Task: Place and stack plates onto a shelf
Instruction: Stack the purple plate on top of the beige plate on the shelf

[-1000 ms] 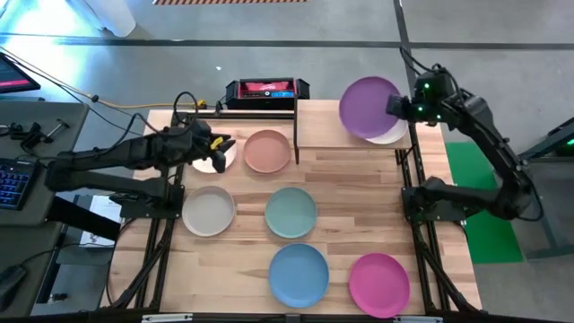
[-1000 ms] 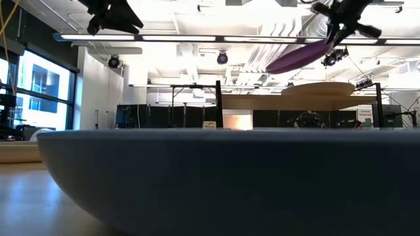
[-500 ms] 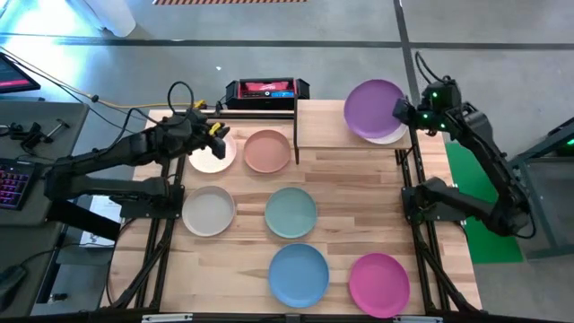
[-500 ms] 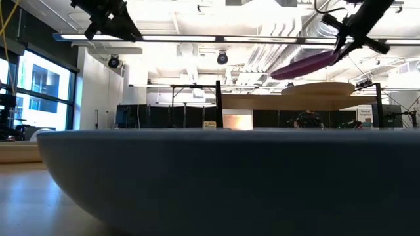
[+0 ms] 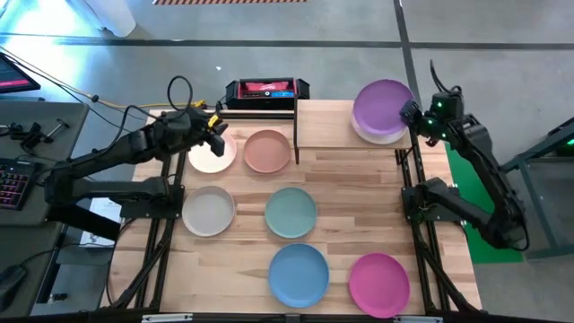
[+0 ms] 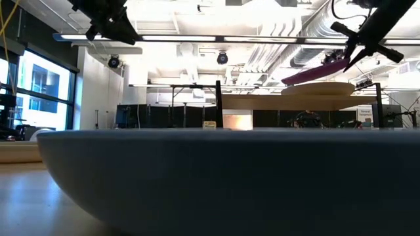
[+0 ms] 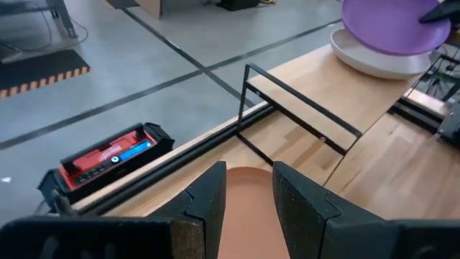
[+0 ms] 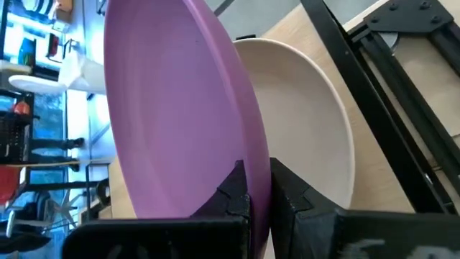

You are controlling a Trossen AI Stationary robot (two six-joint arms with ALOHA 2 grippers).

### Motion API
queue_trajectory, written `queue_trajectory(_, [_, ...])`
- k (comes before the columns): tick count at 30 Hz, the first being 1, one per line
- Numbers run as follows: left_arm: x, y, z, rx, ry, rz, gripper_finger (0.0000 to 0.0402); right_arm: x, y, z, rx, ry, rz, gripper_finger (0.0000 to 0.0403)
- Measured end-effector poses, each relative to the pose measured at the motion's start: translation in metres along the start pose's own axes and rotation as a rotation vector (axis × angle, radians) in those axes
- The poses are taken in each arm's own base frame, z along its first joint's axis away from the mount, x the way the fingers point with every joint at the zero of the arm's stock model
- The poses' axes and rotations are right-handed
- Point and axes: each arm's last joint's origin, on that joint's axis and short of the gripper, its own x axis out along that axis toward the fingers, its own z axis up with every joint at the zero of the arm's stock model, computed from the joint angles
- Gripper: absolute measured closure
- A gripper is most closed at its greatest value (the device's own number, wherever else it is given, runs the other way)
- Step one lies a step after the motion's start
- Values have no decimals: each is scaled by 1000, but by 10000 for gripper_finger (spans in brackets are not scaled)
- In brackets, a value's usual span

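The light-wood tabletop [image 5: 359, 202] carries six plates lying flat and apart from one another: a pale pink plate [image 5: 215, 154] and a terracotta plate [image 5: 267, 151] side by side at the far end, a cream plate [image 5: 208, 211] and a teal-green plate [image 5: 291, 213] in the middle row, and a blue plate [image 5: 299, 274] and a magenta plate [image 5: 378, 284] at the near edge. At the far right corner stands the shelf [image 5: 323, 126], a small raised wooden platform on thin black legs (its left half bare). On its right half rests a second cream plate [image 5: 387, 136], mostly covered from above.
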Motion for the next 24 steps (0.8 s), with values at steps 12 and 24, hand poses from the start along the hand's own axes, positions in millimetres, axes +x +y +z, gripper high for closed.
queue_trajectory(12, [1,4,1,42,0,14,298,9,0,-1,19,53,-50,402])
queue_trajectory(24, [1,3,0,43,9,-10,298,19,3,-4,-17,45,-106,364])
